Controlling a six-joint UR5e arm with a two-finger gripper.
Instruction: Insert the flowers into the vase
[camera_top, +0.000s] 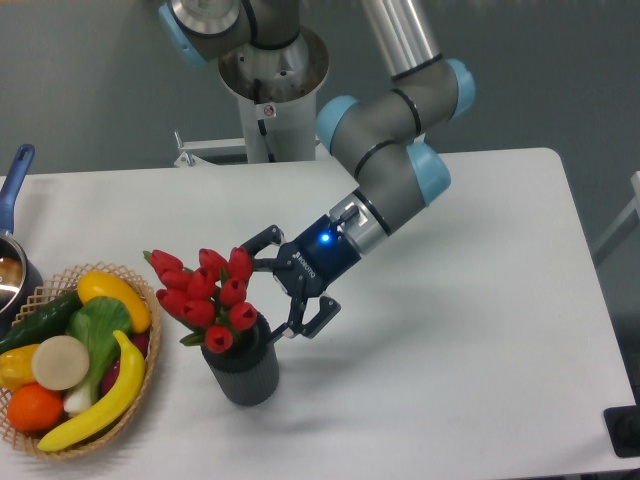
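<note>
The flowers (205, 290), a tight bunch of red tulip buds with green leaves, stand in the vase (244, 374), leaning to the upper left. The vase is a small dark ribbed cylinder, upright on the white table near the front. My gripper (272, 288) is right beside the bunch on its right side, just above the vase's rim. Its two black fingers (262, 240) are spread apart, one above and one below, and hold nothing. The stems are hidden inside the vase.
A wicker basket (140, 385) with a banana, orange, cucumber and other produce sits at the front left, close to the vase. A blue-handled metal pot (14, 200) is at the left edge. The arm's base stands behind the table.
</note>
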